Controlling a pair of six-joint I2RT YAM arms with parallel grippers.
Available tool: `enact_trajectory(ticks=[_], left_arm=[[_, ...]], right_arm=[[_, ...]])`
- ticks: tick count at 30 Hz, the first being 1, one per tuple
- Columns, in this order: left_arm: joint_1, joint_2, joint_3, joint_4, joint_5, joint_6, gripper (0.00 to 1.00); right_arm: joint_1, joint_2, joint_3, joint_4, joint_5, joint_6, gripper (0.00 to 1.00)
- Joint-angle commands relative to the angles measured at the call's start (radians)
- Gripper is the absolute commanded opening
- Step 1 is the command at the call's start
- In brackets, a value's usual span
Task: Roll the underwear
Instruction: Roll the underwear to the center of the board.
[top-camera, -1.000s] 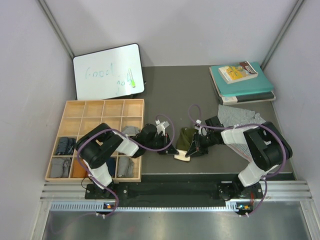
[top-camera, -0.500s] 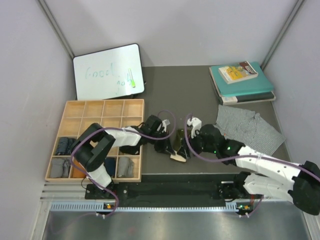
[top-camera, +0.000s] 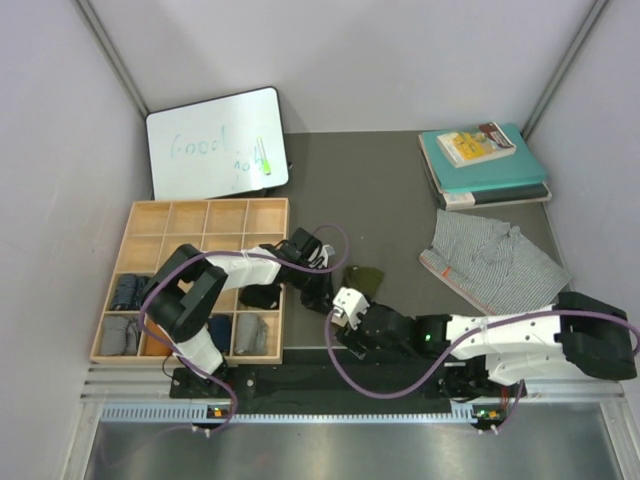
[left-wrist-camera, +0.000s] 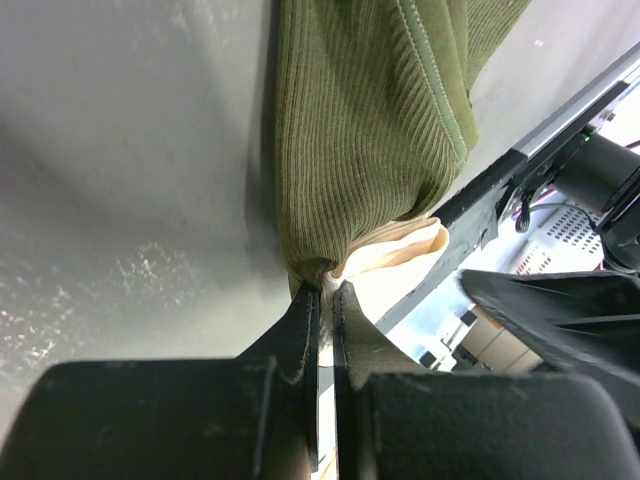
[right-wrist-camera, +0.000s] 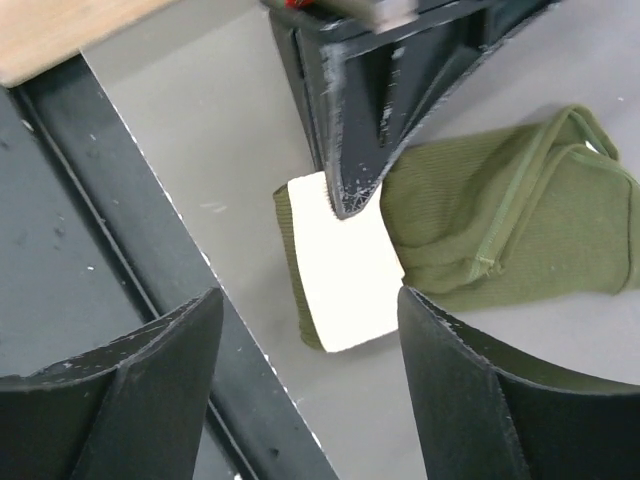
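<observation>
Far left: whiteboard (top-camera: 217, 142) propped against the wall, green scrawl on it. Nearer, a wooden compartment tray (top-camera: 206, 217) of square cells; the near cells hold rolled cloth bundles (top-camera: 120, 335), grey and dark.

Left gripper (top-camera: 322, 293) is low over the grey table (top-camera: 360, 190), just right of the tray. Left wrist view: the gripper (left-wrist-camera: 325, 292) has its black fingers (left-wrist-camera: 300, 330) pressed together, pinching the near end of the olive green underwear (left-wrist-camera: 370, 130) where the fine ribbed knit meets the cream waistband (left-wrist-camera: 400, 250). The cloth is bunched and folded into a thick, narrow wad with a stitched seam along its length.

The olive green underwear (top-camera: 362, 280) lies near the table's near edge, centre, between the two grippers.

Right gripper (top-camera: 342, 320) sits just near of it, the arm stretched low along the front rail (top-camera: 330, 378). Right wrist view: the right gripper (right-wrist-camera: 310, 370) has its fingers (right-wrist-camera: 140, 390) spread wide, hovering above the cream waistband (right-wrist-camera: 345, 265) — a flat, smooth, roughly rectangular flap — touching no cloth. The left gripper's tip (right-wrist-camera: 350, 150) bites that flap's far edge; the olive cloth (right-wrist-camera: 500, 220) is lumpy and ribbed beyond.

Right: the grey-and-white patterned underwear (top-camera: 490, 255) lies spread flat and crumpled, well apart from both grippers. Far right — stacked teal books (top-camera: 490, 170).
</observation>
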Motion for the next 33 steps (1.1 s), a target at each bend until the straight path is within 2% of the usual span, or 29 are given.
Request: enact_trajectory(ticks=[1,5,9,14,17,18,19,22,23,26,29,33], left_arm=[[0.005,-0.014,0.033,-0.055,0.033,0.027,0.0],[0.005,-0.016,0.038,-0.072,0.034,0.039,0.0],[0.007,-0.016,0.041,-0.086,0.042,0.051,0.0],[0.008,-0.011,0.033,-0.07,0.066,0.044,0.0],[0.01,-0.016,0.008,-0.032,0.092,0.03,0.0],[0.008,-0.017,-0.002,0.009,0.1,0.01,0.0],[0.01,-0.026,-0.025,0.031,0.117,-0.001,0.02],[0.025,-0.072,-0.085,0.115,0.103,-0.045,0.22],[0.039,-0.092,-0.106,0.143,0.091,-0.06,0.33],[0.07,-0.18,-0.179,0.206,0.038,-0.1,0.54],[0.074,-0.275,-0.212,0.235,-0.039,-0.1,0.6],[0.073,-0.393,-0.223,0.238,-0.122,-0.038,0.59]], right_arm=[[0.051,0.09,0.032,0.109,0.135,-0.052,0.64],[0.071,0.159,0.049,0.111,0.163,-0.054,0.58],[0.071,0.233,0.06,0.112,0.164,-0.062,0.46],[0.071,0.305,0.09,0.088,0.171,-0.04,0.36],[0.071,0.334,0.109,0.07,0.155,-0.039,0.19],[0.069,0.337,0.113,0.06,0.128,-0.04,0.08],[0.068,0.339,0.126,0.048,0.112,-0.039,0.02],[0.042,0.32,0.152,-0.021,0.013,-0.016,0.0],[0.019,0.302,0.156,-0.064,-0.024,-0.007,0.0],[-0.044,0.265,0.178,-0.118,-0.167,0.027,0.0],[-0.12,0.231,0.199,-0.165,-0.335,0.043,0.0],[-0.228,0.242,0.23,-0.211,-0.545,0.037,0.0]])
